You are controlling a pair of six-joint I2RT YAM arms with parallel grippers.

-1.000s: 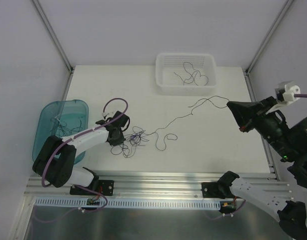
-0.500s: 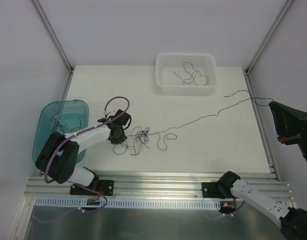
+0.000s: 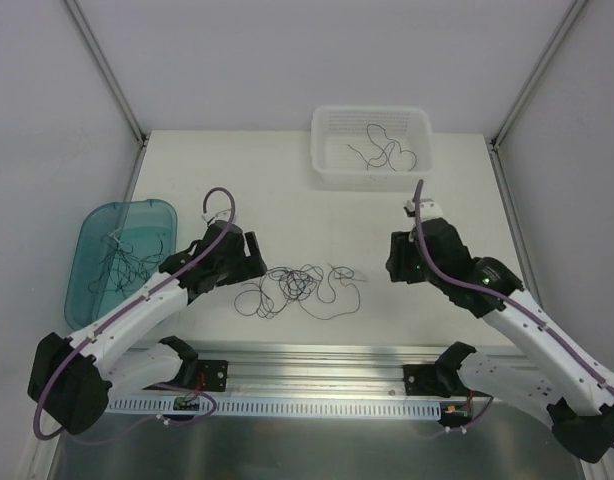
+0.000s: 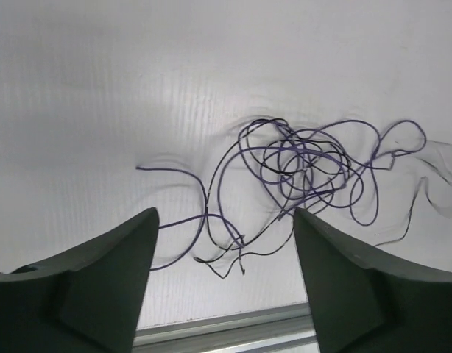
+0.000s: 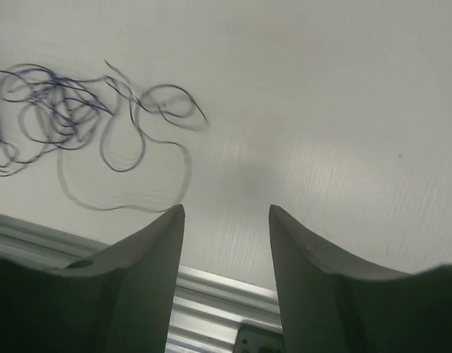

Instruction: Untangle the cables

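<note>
- Left claw (image 3: 253, 258) is wide open and holds nothing. It stands just left of the cables (image 3: 299, 286), in the lower middle of the top view.
- Right claw (image 3: 395, 264) is also open and empty, with a narrower gap between its fingers. It is to the right of the cables, a little apart from them.
- Between the two claws the cables lie on the white table (image 3: 467, 200) as a loose knot of thin purple and black loops.
- In the right wrist view the knot sits in the upper left of the frame, and one long loop trails toward the lower middle.
- A white basket (image 3: 325, 124) at the upper middle holds a few thin strands, and a teal tub (image 3: 92, 222) at the left edge holds some more.
</note>
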